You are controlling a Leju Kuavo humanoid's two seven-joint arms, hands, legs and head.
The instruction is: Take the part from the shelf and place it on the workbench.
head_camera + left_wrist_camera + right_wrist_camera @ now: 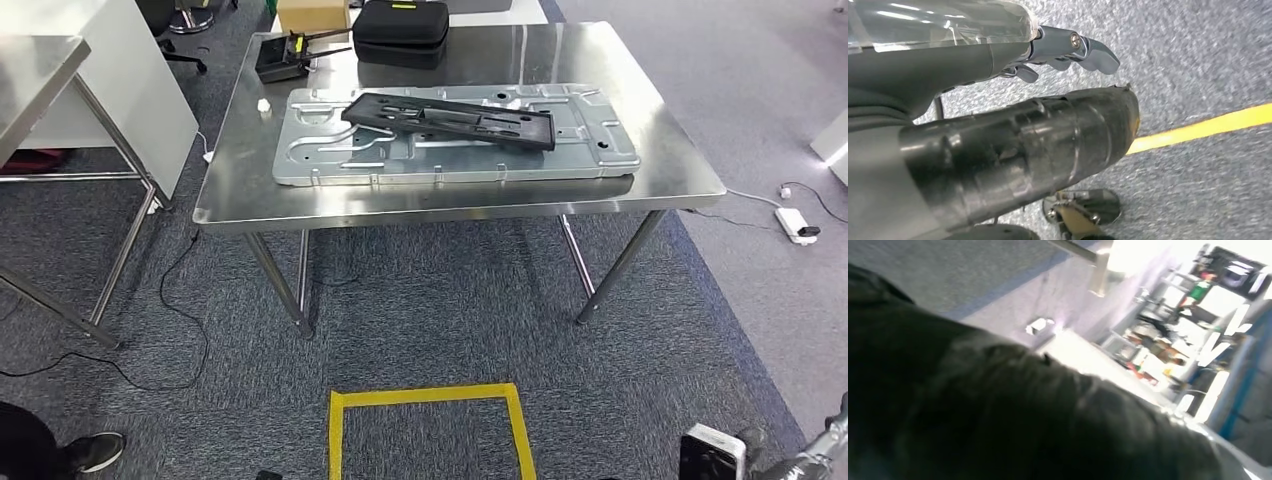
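While the left hand hangs low, the black part lies far off — on the workbench.

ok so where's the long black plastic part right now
In the head view the long black plastic part lies tilted across the flat silver metal panel on the steel workbench, in front of the black zip case.

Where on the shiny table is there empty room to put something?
Bare steel table lies right of the silver metal panel and along the front edge. The back left is crowded: black case, black radio.
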